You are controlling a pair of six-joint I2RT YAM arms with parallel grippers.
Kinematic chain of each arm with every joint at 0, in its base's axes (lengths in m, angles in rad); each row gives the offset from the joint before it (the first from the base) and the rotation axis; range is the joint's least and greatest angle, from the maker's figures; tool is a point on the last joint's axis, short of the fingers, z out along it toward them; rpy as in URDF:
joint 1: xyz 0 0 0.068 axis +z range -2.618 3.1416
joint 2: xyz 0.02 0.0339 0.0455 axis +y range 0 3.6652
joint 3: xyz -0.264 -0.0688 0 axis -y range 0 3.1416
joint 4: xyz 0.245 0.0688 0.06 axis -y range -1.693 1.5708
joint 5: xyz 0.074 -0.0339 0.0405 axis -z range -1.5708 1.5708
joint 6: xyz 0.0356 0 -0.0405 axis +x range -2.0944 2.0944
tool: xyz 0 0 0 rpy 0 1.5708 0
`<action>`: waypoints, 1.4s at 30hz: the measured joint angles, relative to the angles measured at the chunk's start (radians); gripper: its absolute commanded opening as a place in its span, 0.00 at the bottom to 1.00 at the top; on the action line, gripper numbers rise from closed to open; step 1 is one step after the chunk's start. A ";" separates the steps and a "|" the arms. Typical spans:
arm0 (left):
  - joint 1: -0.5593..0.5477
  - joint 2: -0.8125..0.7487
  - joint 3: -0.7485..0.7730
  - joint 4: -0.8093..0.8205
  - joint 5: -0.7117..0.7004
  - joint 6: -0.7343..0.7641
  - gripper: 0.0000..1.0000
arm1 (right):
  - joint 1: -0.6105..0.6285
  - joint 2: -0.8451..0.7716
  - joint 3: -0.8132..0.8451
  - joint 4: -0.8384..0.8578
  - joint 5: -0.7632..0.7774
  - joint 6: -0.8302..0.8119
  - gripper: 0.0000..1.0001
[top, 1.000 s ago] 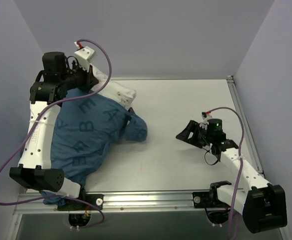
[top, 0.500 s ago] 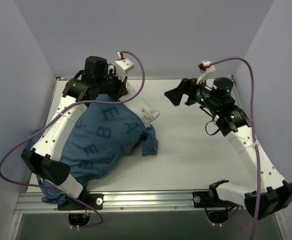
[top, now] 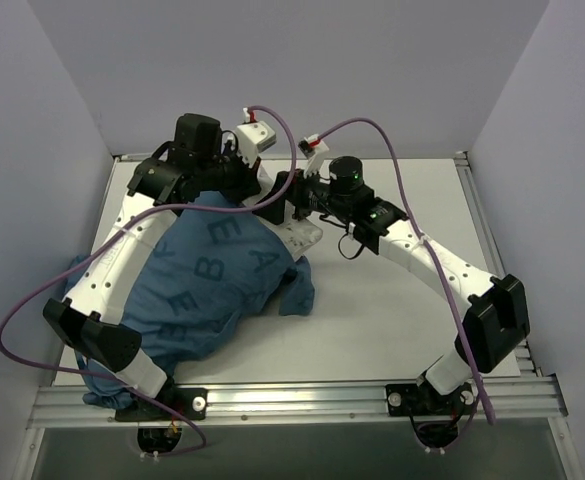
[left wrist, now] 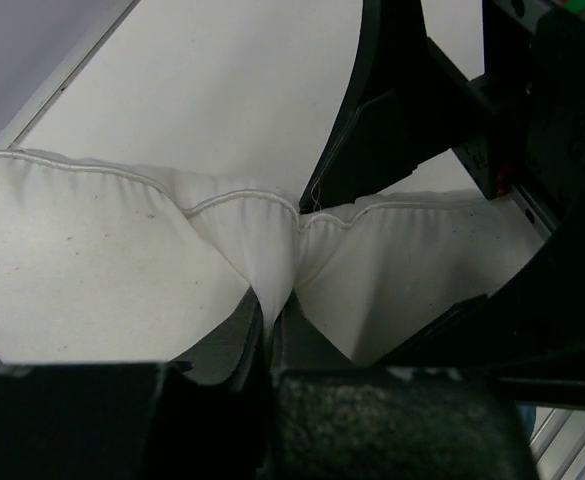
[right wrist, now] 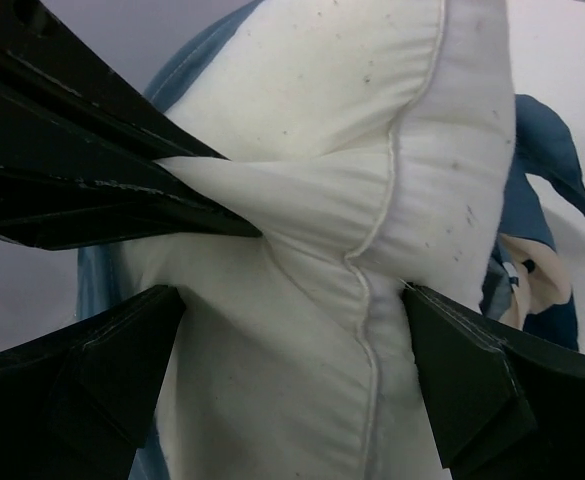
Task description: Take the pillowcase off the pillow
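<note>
**Operator:** What is in the pillowcase?

**Spotter:** Your pillowcase holds most of the pillow. You see only one white end poking out of its open mouth. Your left gripper has its fingers pressed together on a pinch of that end's seam. Your right gripper has its fingers wide apart, one on each side of the same white end and not clamped on it. Whether they touch it, you cannot tell.

**Operator:** And around the pillow?

**Spotter:** It lies on a white table. The covered bulk runs from the white end toward the near left, where blue fabric droops over the metal rail. A loose blue flap lies just on the near side of the white end. Pale lilac walls stand behind the pillow and on both sides of it.

**Operator:** What can't you read?

**Spotter:** From above, both grippers crowd over the white end and hide most of it. How far the pillow reaches inside the cover is hidden from you. In your right wrist view, a pale printed patch shows on the fabric beside the pillow. A finger cuts it off, so too little shows to tell what it is.
</note>
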 measured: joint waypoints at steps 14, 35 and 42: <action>0.035 0.022 0.070 -0.104 0.002 0.017 0.02 | 0.076 0.055 -0.095 0.256 0.024 0.117 1.00; 0.069 0.016 0.076 -0.118 0.046 0.056 0.94 | 0.051 0.117 -0.275 0.383 0.026 0.214 0.00; 0.275 -0.032 0.045 -0.265 0.087 0.094 0.94 | -0.098 0.117 -0.483 0.425 0.018 0.318 0.00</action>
